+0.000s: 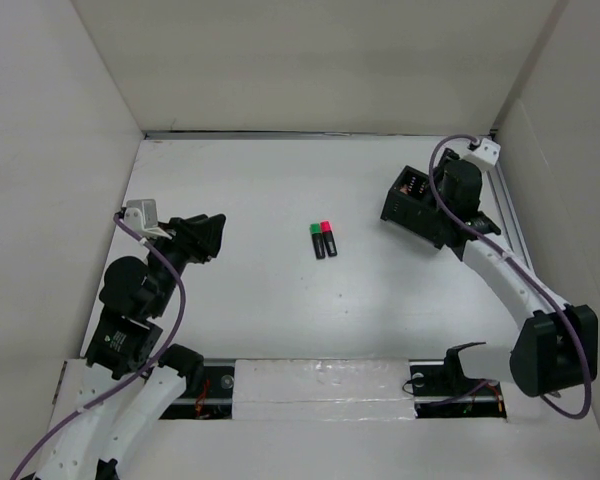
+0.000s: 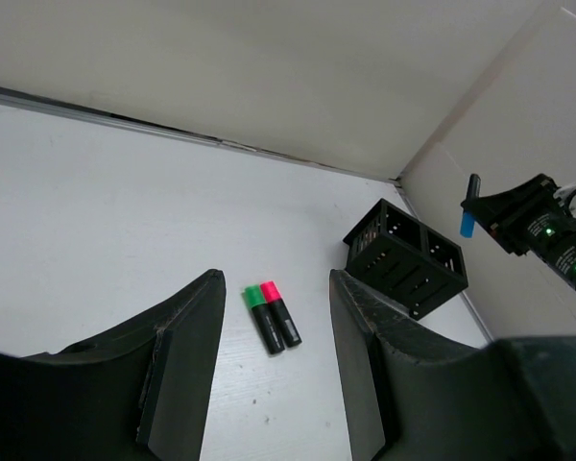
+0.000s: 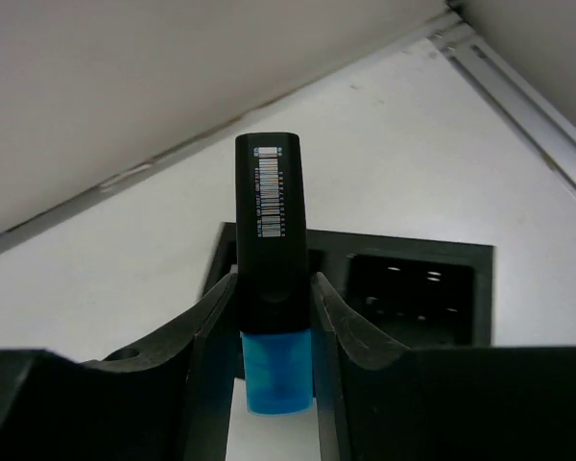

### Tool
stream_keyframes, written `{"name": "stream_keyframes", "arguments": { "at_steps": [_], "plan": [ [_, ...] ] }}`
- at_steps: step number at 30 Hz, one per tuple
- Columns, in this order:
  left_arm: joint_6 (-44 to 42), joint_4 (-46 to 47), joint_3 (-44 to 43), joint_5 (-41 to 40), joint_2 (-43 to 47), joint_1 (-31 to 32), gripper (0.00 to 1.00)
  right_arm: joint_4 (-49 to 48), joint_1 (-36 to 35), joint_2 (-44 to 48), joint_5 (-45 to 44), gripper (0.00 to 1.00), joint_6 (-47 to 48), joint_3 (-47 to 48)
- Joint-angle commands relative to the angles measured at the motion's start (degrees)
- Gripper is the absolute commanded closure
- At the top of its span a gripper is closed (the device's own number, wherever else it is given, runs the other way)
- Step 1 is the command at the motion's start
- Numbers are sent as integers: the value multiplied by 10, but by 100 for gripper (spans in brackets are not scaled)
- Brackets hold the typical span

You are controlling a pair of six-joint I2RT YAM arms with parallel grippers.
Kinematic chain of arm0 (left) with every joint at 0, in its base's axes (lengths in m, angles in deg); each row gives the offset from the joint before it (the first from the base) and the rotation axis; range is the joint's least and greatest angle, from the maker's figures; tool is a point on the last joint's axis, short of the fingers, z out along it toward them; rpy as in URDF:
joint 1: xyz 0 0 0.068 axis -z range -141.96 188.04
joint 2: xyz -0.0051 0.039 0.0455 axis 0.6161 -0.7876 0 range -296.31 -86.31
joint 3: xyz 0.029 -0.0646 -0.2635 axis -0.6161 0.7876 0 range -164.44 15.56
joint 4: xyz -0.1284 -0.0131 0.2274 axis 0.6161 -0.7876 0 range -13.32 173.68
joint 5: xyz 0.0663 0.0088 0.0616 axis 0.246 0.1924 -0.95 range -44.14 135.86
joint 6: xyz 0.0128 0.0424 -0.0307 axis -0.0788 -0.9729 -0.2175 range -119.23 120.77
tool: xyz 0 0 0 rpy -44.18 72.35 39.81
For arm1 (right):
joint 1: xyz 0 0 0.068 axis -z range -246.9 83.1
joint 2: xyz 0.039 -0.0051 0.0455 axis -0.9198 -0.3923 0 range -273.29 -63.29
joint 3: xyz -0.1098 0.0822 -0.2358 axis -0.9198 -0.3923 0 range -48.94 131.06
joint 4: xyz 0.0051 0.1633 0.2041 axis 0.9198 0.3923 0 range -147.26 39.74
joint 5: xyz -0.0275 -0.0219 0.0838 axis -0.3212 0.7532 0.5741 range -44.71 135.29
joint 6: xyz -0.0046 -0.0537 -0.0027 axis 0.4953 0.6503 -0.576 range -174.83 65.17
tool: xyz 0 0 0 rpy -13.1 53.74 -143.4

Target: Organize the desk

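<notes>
The desk [image 1: 280, 320] is a white tabletop between white walls. Two black markers lie side by side at its middle, one green-capped [image 1: 316, 240], one pink-capped [image 1: 328, 238]. My left gripper [image 1: 208, 238] is open and empty, left of them; they show between its fingers in the left wrist view [image 2: 272, 315]. My right gripper [image 3: 274, 286] is shut on a black marker with a blue cap [image 3: 269, 211], cap down. It holds the marker above the black two-compartment box [image 3: 403, 279], which stands at the back right [image 1: 412, 200].
Metal rails run along the right edge [image 1: 510, 215] and the back edge [image 1: 310, 133]. White wall panels close the sides and back. A taped white strip [image 1: 320, 385] lies along the near edge between the arm bases.
</notes>
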Motion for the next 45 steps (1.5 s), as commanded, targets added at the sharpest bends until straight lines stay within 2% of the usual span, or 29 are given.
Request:
{"name": "stream_keyframes", "arguments": {
  "at_steps": [1, 7, 19, 22, 24, 26, 30, 34, 36, 37, 38, 39, 40, 43, 45],
  "plan": [
    [-6, 27, 4, 17, 1, -2, 56, 2, 35, -7, -5, 85, -18, -22],
    [-7, 28, 6, 19, 6, -2, 56, 2, 88, -53, -9, 84, -27, -19],
    [-7, 27, 6, 21, 4, -2, 56, -1, 93, -94, -23, 75, -40, -26],
    [-7, 27, 6, 20, 6, -2, 56, 6, 93, -96, -18, 71, -44, -25],
    [-7, 28, 6, 20, 5, -2, 56, 9, 86, -93, -27, 57, -47, -27],
    [-7, 28, 6, 20, 3, -2, 56, 11, 78, -87, -41, 50, -45, -28],
    [-7, 27, 6, 20, 3, -2, 56, 16, 78, -78, -26, 50, -43, -22],
    [-7, 27, 6, 18, 2, -2, 56, 28, 45, -46, -27, 49, -40, -21],
    [-7, 27, 6, 17, 1, -2, 56, 25, 4, -18, -18, 57, -40, -26],
    [-7, 27, 6, 16, 0, -2, 56, 17, -15, -10, 3, 66, -35, -39],
    [-8, 26, 5, 13, 0, -2, 56, 6, -55, -3, 28, 88, -30, -54],
    [-8, 26, 5, 13, 0, -2, 56, 0, -77, -3, 28, 97, -27, -54],
    [-8, 25, 5, 12, 0, -2, 56, -4, -99, -9, 41, 100, -26, -60],
    [-8, 24, 5, 10, 0, -2, 56, -4, -173, -59, 77, 100, -13, -69],
    [-7, 25, 5, 9, -1, -2, 56, 36, -199, -97, 77, 91, -8, -39]
  ]
}}
